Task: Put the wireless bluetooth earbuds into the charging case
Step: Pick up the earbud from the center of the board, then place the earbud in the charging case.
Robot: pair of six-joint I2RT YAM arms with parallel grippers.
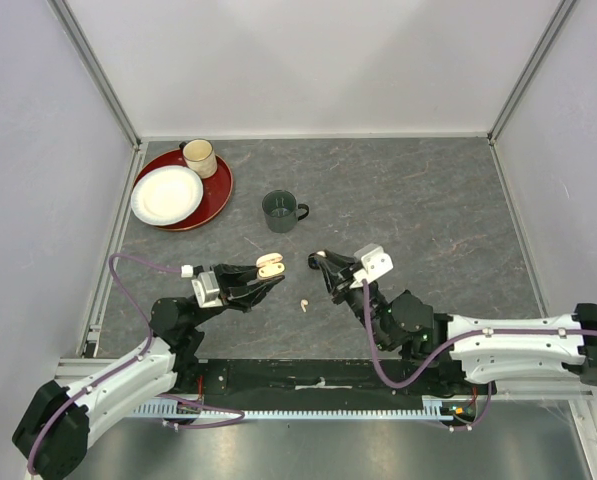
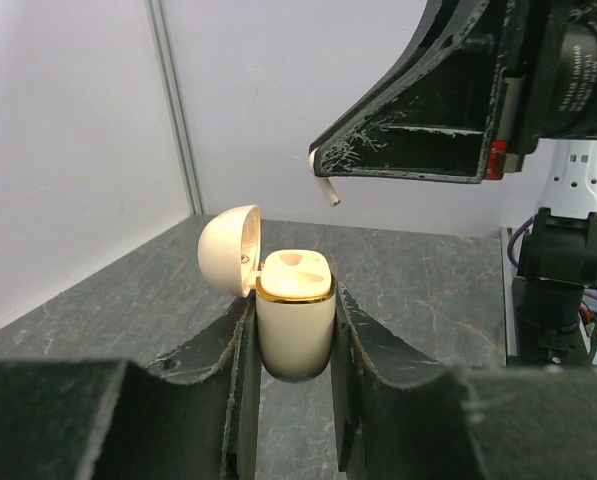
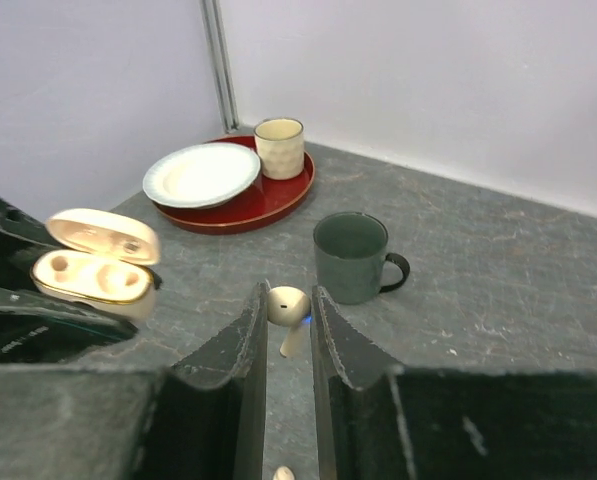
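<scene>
The cream charging case (image 2: pixel 295 325) stands upright with its lid (image 2: pixel 230 250) swung open and both sockets empty. My left gripper (image 2: pixel 295 300) is shut on its body, well above the table. One cream earbud (image 3: pixel 289 308) hangs stem down, pinched by its head in my right gripper (image 3: pixel 289 300), which is shut on it. From the top view, the right gripper (image 1: pixel 320 262) is just right of the case (image 1: pixel 270 265), a small gap apart. A second cream earbud (image 1: pixel 304 303) lies loose on the table below and between the two grippers.
A green mug (image 1: pixel 281 211) stands just beyond the grippers. At the back left a red tray (image 1: pixel 218 195) carries a white plate (image 1: pixel 166 195) and a cream cup (image 1: pixel 199 158). White walls enclose the grey table on three sides.
</scene>
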